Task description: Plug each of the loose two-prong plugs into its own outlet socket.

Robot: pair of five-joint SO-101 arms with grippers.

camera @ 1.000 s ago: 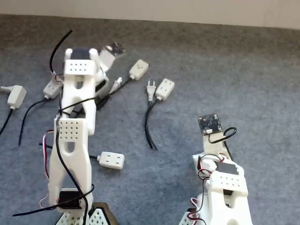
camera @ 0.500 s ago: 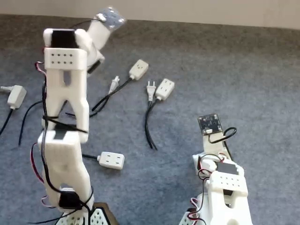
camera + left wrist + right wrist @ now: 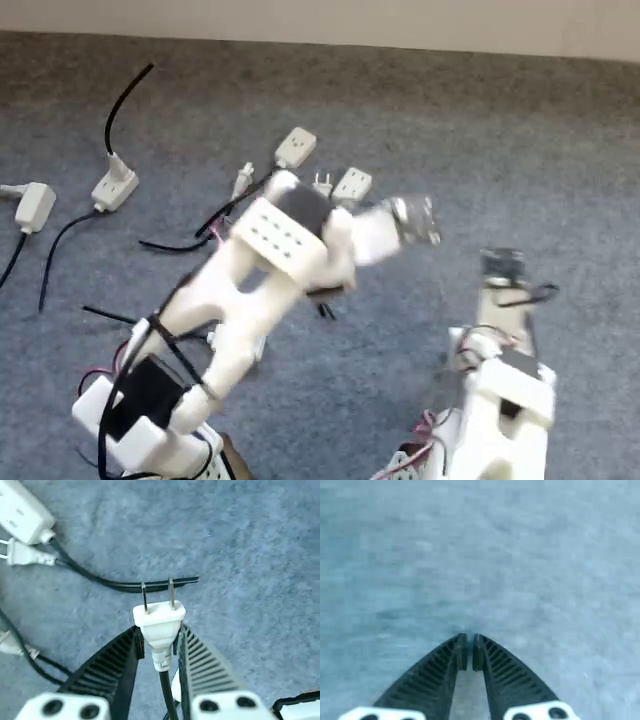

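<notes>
- Plug (image 3: 159, 622), white with two prongs, is clamped between the left gripper's (image 3: 160, 632) jaws, prongs pointing away from the wrist, above the carpet (image 3: 250, 540).
- Just beyond the prongs a black cord (image 3: 150, 585) lies across the carpet.
- Farther off, a socket (image 3: 22, 510) lies with a second plug (image 3: 22, 555) just beside it, apparently not plugged in.
- In the high view the left arm (image 3: 270, 240) slants across the middle of the carpet.
- Right gripper (image 3: 470, 652): jaws narrow, almost touching, holding nothing, above bare carpet.
</notes>
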